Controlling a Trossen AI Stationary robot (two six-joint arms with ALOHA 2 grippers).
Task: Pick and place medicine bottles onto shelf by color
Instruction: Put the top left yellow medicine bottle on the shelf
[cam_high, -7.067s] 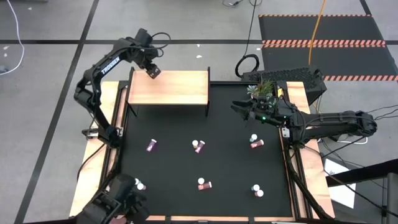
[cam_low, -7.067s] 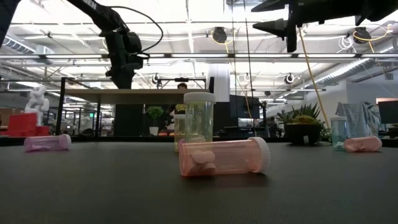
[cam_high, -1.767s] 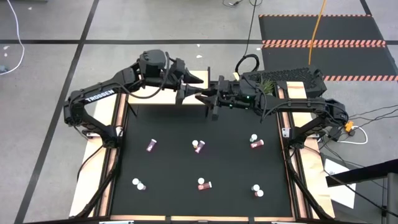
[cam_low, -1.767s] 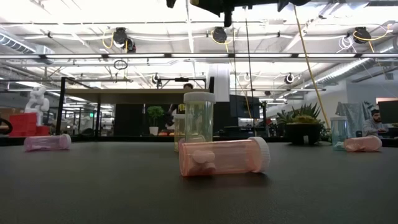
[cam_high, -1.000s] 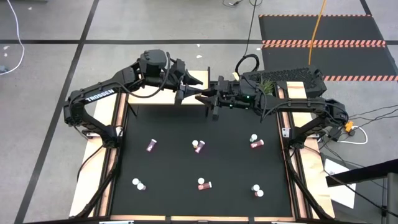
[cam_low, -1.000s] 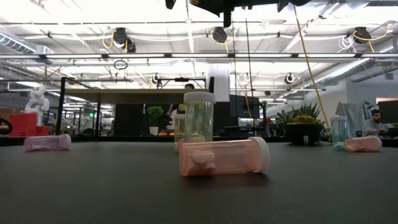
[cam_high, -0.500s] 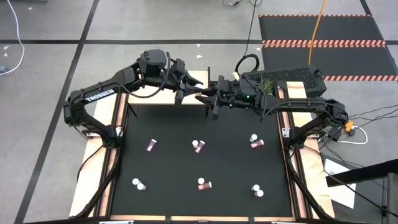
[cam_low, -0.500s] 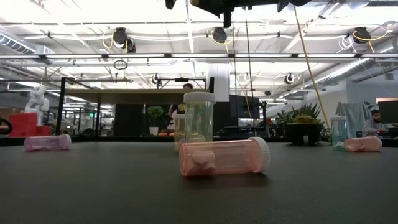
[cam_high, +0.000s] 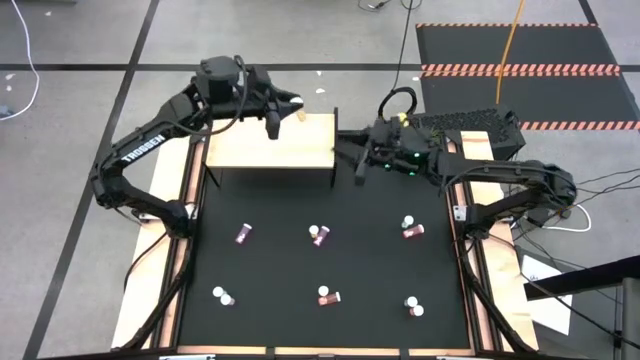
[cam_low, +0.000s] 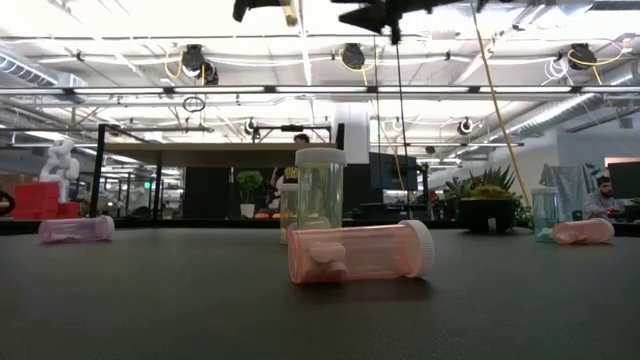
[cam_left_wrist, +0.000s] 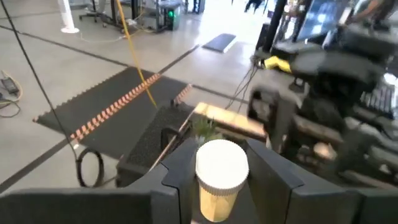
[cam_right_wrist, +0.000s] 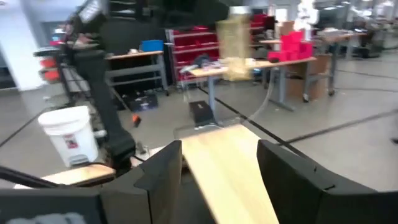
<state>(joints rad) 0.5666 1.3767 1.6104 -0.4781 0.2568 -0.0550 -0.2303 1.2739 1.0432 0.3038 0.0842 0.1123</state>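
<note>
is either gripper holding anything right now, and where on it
The left gripper holds a yellowish medicine bottle by its body, below the white cap, above the shelf. The right gripper holds nothing.

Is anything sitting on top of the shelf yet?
The visible top of the shelf is bare wood. The left gripper holds a yellowish bottle above its far right corner; that arm hides part of the back edge.

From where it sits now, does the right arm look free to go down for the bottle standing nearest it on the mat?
Probably yes. The right gripper is open and empty beside the shelf, and the upright bottle stands on bare mat with only a lying bottle next to it. The left gripper is away over the shelf.
</note>
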